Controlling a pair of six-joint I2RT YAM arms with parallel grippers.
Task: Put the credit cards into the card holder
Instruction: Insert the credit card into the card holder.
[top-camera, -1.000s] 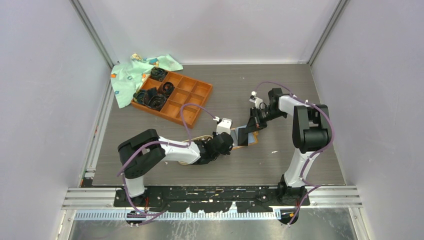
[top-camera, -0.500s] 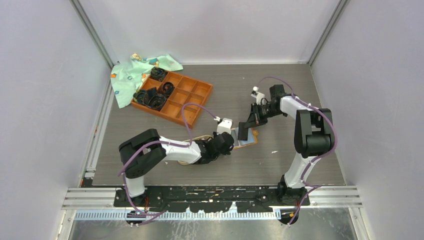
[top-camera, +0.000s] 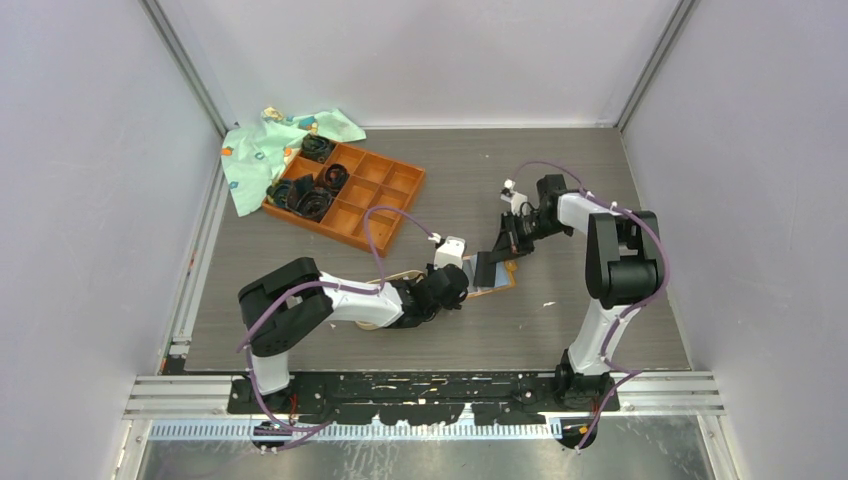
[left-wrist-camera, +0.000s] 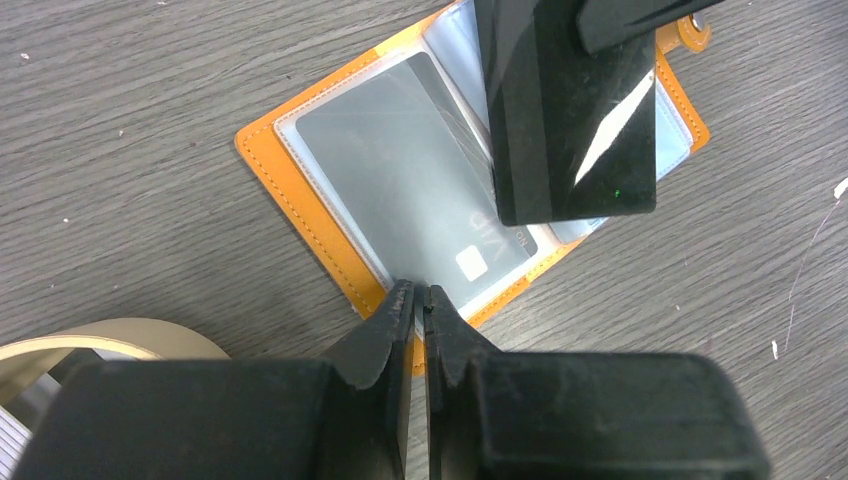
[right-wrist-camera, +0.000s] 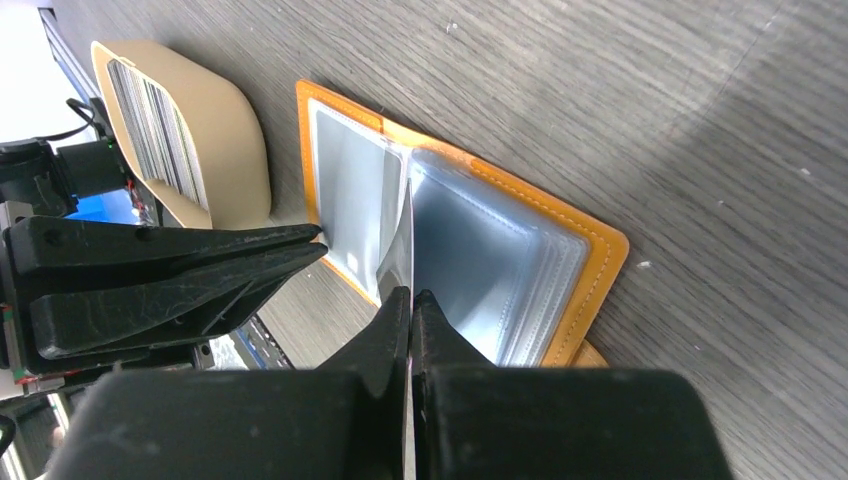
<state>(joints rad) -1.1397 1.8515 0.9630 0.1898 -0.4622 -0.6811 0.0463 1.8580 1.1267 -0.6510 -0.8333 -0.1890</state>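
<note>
The orange card holder (left-wrist-camera: 300, 190) lies open on the table, with a grey card (left-wrist-camera: 400, 170) in its left clear pocket. My left gripper (left-wrist-camera: 421, 290) is shut, its tips on the holder's near edge. My right gripper (right-wrist-camera: 410, 295) is shut on a black credit card (left-wrist-camera: 570, 110), held edge-down and tilted over the holder's middle fold, among the clear pockets (right-wrist-camera: 480, 270). In the top view, both grippers meet at the holder (top-camera: 497, 286) at mid table. More striped cards (right-wrist-camera: 160, 120) stand in the tan dish.
The oval tan dish (right-wrist-camera: 235, 130) sits just left of the holder, partly under my left arm (top-camera: 350, 300). An orange compartment tray (top-camera: 385, 185) with black cable coils and a green patterned cloth (top-camera: 260, 150) lie at the back left.
My right gripper has shifted the black card slightly back over the holder, then a little to the front. The left gripper and the holder have stayed in place.
</note>
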